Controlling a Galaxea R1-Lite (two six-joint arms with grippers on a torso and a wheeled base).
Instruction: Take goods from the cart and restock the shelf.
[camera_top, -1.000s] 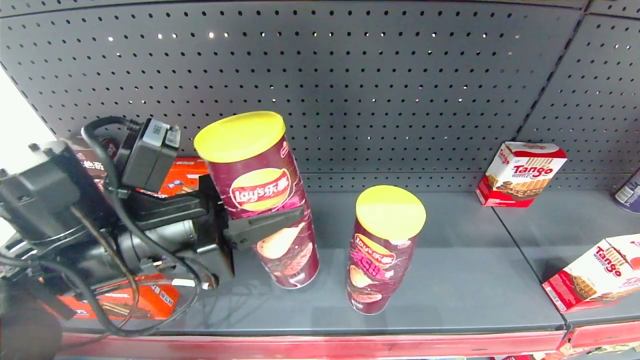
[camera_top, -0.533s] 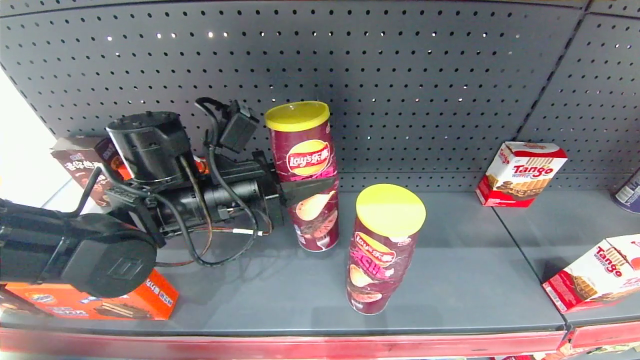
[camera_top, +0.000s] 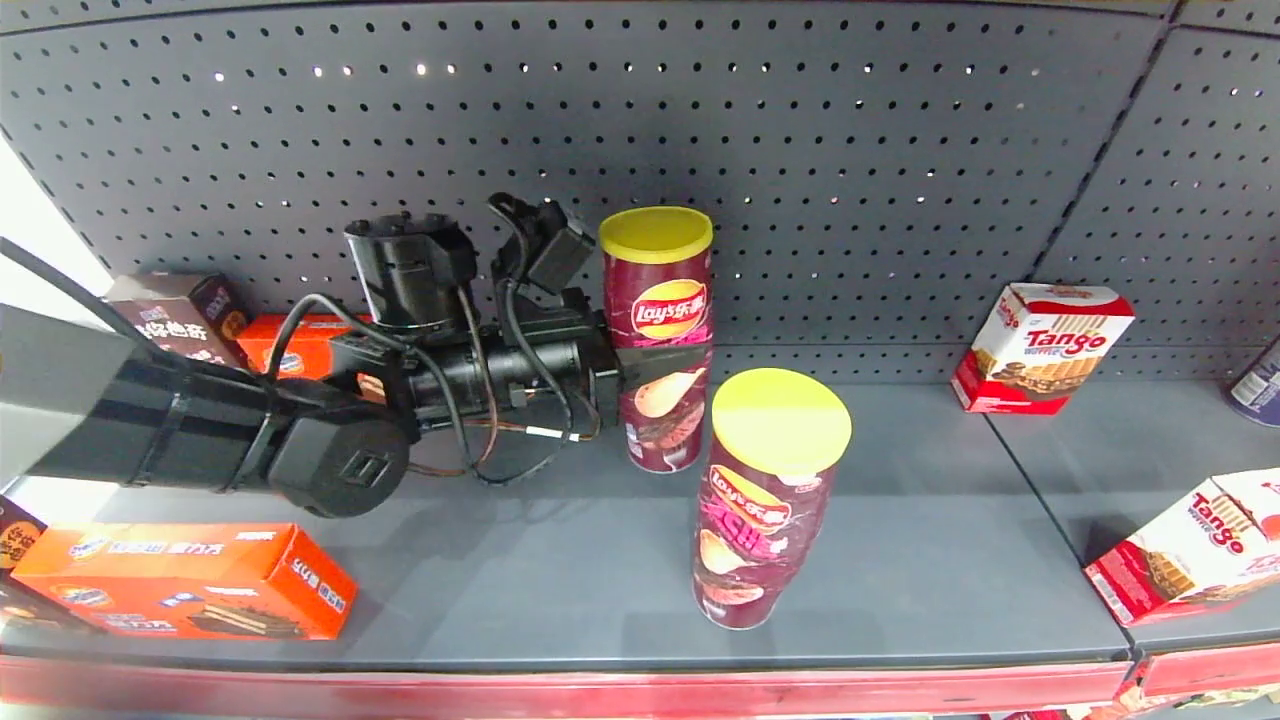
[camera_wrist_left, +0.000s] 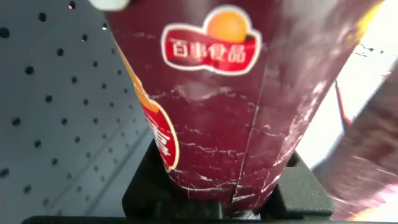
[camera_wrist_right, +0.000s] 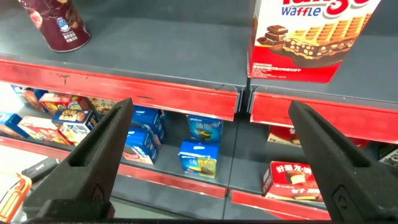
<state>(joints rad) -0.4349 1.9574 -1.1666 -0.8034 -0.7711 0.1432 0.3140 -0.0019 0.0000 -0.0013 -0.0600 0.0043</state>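
Maroon cardboard chip can with a yellow plastic lid (camera_top: 655, 300) is upright at the back of the grey metal shelf (camera_top: 560, 560), clenched mid-body in our left tool (camera_top: 662, 362). We judge it light, stiff yet crushable, and slick, so a mid-wall grip suits. Our right tool (camera_wrist_right: 211, 109) hangs released, jaws apart.
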